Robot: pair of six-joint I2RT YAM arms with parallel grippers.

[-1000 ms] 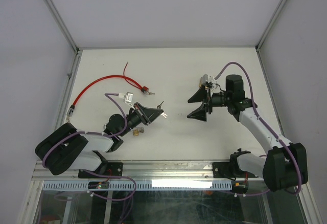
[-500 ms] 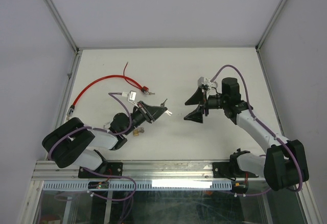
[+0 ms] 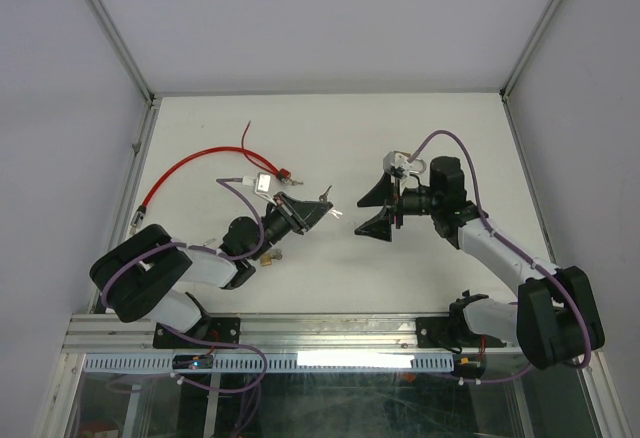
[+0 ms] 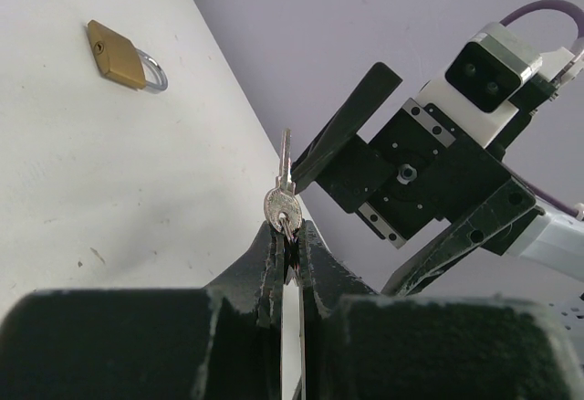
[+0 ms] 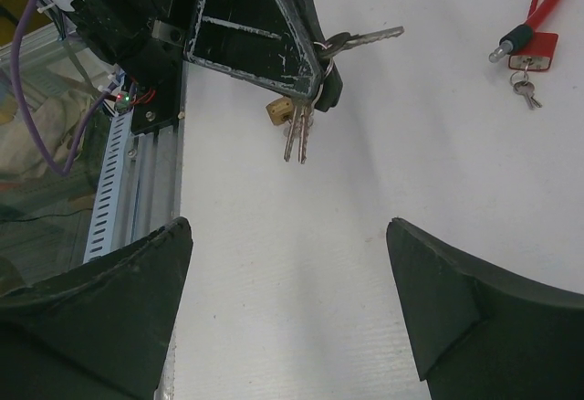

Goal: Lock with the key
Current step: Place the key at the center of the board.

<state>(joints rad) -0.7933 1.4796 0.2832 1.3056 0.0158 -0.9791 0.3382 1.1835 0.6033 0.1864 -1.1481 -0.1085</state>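
Noting handling first: the small silver metal key (image 4: 284, 176) is judged light, thin, stiff and smooth, so liable to swivel if gripped anywhere but its flat bow. It is pinched at that bow by the left end effector (image 4: 287, 236), whose fingers are pressed together on it with the blade projecting free. Spare keys (image 5: 299, 135) on the same ring stick out past the fingertips.

The key is held aloft, well apart from the small brass padlock (image 4: 123, 53), which lies flat on the white counter (image 4: 73, 190). The padlock is judged hard and prone to sliding. Its body sides would be the place to hold, with the keyhole end left free.

The right end effector (image 3: 375, 208) stands spread and empty, beyond the key from the padlock.

Against a second ago: the key and the right end effector have been brought closer together; the padlock is unmoved.
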